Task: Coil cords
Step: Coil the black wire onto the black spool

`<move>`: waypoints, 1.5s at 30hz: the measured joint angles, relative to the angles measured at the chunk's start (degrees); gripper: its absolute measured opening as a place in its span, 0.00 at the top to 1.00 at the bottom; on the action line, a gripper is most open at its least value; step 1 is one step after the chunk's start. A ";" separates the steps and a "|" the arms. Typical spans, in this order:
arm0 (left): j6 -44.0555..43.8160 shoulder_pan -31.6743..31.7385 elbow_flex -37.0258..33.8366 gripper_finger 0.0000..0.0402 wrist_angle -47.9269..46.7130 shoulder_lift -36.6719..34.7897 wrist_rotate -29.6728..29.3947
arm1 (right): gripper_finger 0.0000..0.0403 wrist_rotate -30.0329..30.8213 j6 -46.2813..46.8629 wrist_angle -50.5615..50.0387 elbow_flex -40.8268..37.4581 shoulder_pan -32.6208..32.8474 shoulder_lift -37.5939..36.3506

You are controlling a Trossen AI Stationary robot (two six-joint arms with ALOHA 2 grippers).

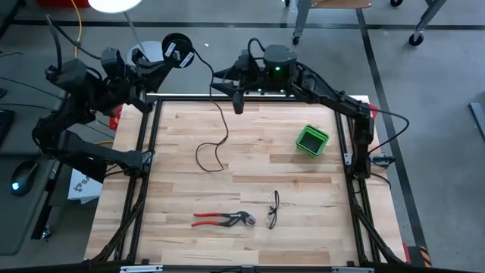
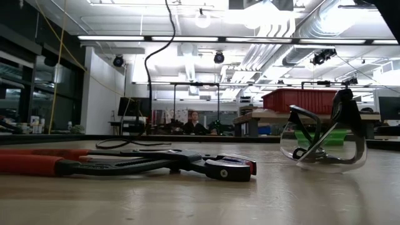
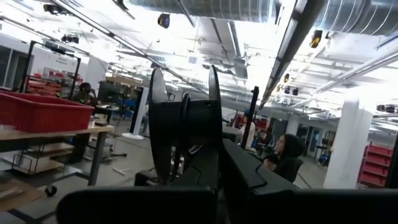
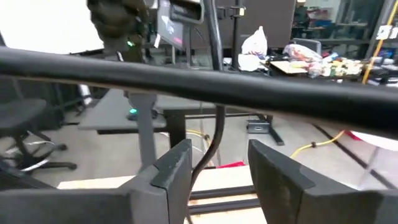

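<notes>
Red-handled pliers [image 2: 125, 164] lie nearest, safety glasses [image 2: 325, 140] to their right. Cord [image 1: 214, 121] runs from a loose loop mid-table away to the far edge, up to the reel [image 1: 176, 48] clamped in the closed left gripper [image 1: 155, 54] beyond the far-left corner. Right gripper [image 4: 214, 165] at the far edge has its fingers apart, straddling the cord without pinching it; it is the nearer arm to the slack.

Red-handled pliers [image 1: 222, 220] beside safety glasses [image 1: 273, 210] — green box [image 1: 311, 140] apart
</notes>
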 joint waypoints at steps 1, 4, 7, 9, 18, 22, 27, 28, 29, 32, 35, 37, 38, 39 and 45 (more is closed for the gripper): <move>-0.02 0.00 0.00 1.00 0.02 -0.04 -0.25 | 0.64 -0.81 0.75 -0.22 0.00 -0.24 -0.39; -0.62 0.00 0.02 1.00 0.28 0.53 -0.40 | 0.64 -1.84 1.93 -0.34 0.02 -0.36 -0.88; -0.93 0.00 0.02 1.00 0.62 1.65 -0.44 | 0.64 -1.89 2.76 0.82 0.02 -0.34 -0.88; -0.93 0.00 0.02 1.00 1.13 2.50 -0.43 | 0.64 -1.92 3.70 1.39 0.02 -0.34 -0.88; -0.45 0.00 0.02 1.00 3.39 3.02 -1.25 | 0.65 -1.80 3.54 0.44 0.00 -0.30 -1.60; 0.02 0.00 0.02 1.00 4.70 2.89 -1.30 | 0.68 -1.26 3.45 -0.42 0.00 -0.34 -2.30; -0.50 0.00 0.02 1.00 4.68 3.25 -1.30 | 0.74 -1.26 4.22 0.27 0.00 -0.34 -2.45; -0.84 0.00 0.02 1.00 4.70 3.31 -1.30 | 0.75 -1.24 4.85 0.36 0.00 -0.34 -2.48; -1.11 0.00 0.02 1.00 4.70 3.31 -1.30 | 0.75 -1.25 5.24 0.52 0.00 -0.34 -2.48; -1.37 0.00 0.02 1.00 4.82 3.52 -1.30 | 0.75 -1.22 5.38 0.93 0.00 -0.34 -2.48; -1.38 0.00 0.00 1.00 4.72 3.63 -1.30 | 0.75 -1.22 5.38 1.25 0.00 -0.34 -2.48; -1.42 0.00 0.00 1.00 4.75 3.63 -1.30 | 0.76 -1.22 5.08 1.23 0.00 -0.34 -2.48; -1.40 0.00 0.00 1.00 4.79 3.63 -1.30 | 0.77 -1.22 4.82 1.17 0.00 -0.21 -2.48; -1.42 0.00 0.00 1.00 4.82 3.63 -1.31 | 0.80 -1.13 4.54 1.10 0.00 0.00 -2.48; -2.25 0.00 0.00 1.00 5.15 3.79 -4.00 | 0.97 0.97 3.42 1.35 0.00 2.80 -2.42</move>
